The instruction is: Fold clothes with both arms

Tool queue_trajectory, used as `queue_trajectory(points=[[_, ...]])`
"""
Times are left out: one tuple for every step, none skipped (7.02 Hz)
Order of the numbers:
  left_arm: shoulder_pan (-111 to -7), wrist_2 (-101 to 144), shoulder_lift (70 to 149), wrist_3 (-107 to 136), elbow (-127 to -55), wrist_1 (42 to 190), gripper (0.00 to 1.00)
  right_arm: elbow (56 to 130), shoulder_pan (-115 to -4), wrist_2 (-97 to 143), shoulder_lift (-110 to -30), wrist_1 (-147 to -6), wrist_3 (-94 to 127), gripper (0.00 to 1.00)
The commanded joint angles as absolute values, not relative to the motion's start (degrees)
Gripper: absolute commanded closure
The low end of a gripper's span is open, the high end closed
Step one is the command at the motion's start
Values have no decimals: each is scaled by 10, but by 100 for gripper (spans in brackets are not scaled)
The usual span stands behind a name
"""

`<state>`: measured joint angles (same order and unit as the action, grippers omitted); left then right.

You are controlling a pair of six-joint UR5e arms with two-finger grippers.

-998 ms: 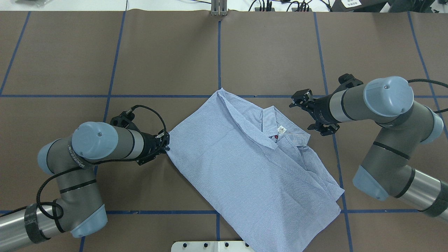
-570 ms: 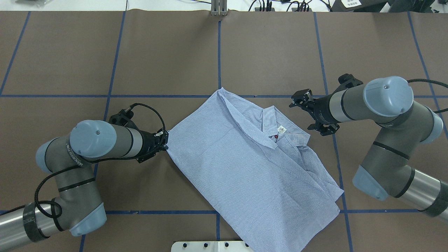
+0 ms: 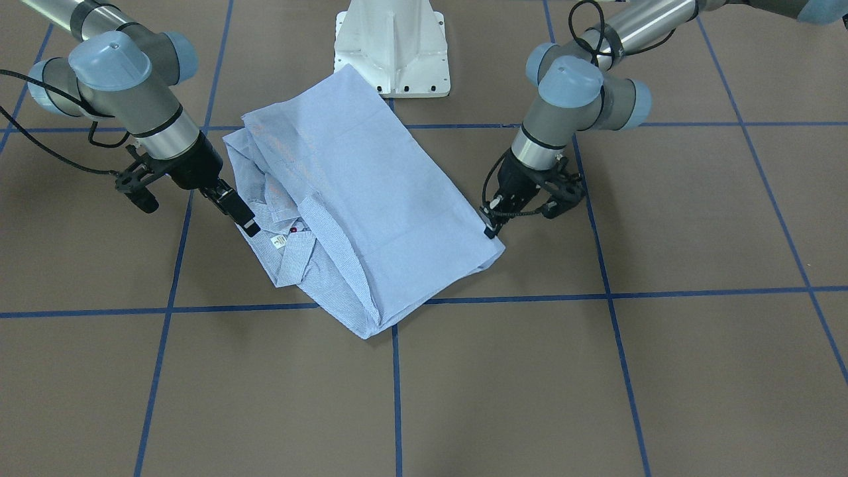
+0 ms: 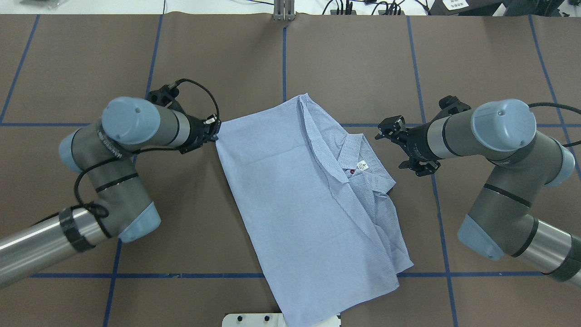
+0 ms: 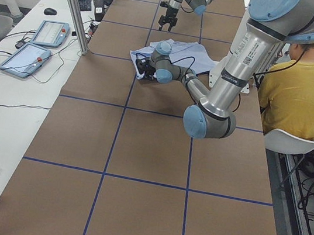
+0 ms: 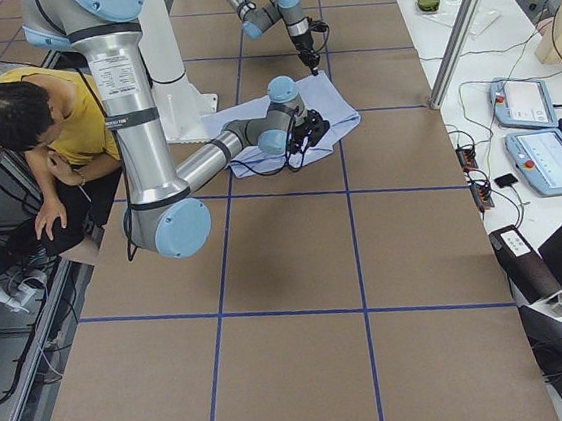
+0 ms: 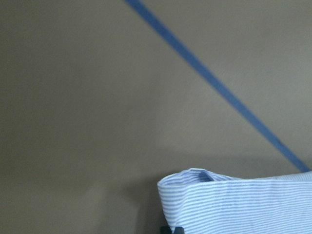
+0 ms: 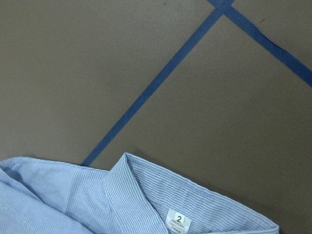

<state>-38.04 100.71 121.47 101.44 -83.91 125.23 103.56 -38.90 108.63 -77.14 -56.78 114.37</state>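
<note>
Where matte brown paper covers the table (image 4: 354,68), blue tape lines (image 4: 284,63) cut it into large rectangles, and a white pedestal base (image 3: 394,46) with a row of bolts stands at the robot's edge. In the side views a white bench (image 5: 8,83) carrying two flat control pendants (image 5: 50,33) runs along the side across from the robot, and a person in a yellow top (image 5: 303,86) sits beside the base. On the paper lies the shirt (image 4: 290,190), thin light-blue cloth with fine white stripes, folded into a long slanted oblong with a smooth panel facing up and its lower end reaching the base. Its collar (image 8: 131,185) lies open toward the robot's right, with a small white neck label (image 4: 361,165) marked 2, a red button (image 4: 353,172) beside it, and rumpled layers bunched below. The left gripper (image 4: 217,132) is clamped on the shirt's far left corner, a rolled striped fold showing in its wrist camera. The right gripper (image 3: 246,225) hangs just beside the collar edge; its fingers are wide apart.
</note>
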Motion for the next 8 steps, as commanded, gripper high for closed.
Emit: queue_trajectory(points=[[-442,1006,1320,958,-636,1367,100,1036,-390,1086,-773,-569,1144,0],[-447,1000,1373,956,-553,1408,100,1035,-388,1085,-772,-569,1144,0],[-447,995,1402,954,-519,1413,100,1035,-385,1085,-768,-568,1144,0],[-447,994,1402,935,-517,1414,89,1034,-381,1085,-759,-571,1144,0],[-448,994,1399,890,-519,1411,22,1035,-376,1086,-752,-572,1140,0],[-464,1002,1382,882,-550,1410,5,1032,-353,1084,-740,-575,1134,0],[-471,1032,1329,855,-626,1407,6,1020,-332,1080,-706,-579,1122,0],[-479,1056,1265,833,-700,1400,6,1019,-297,1051,-693,-620,1060,0]])
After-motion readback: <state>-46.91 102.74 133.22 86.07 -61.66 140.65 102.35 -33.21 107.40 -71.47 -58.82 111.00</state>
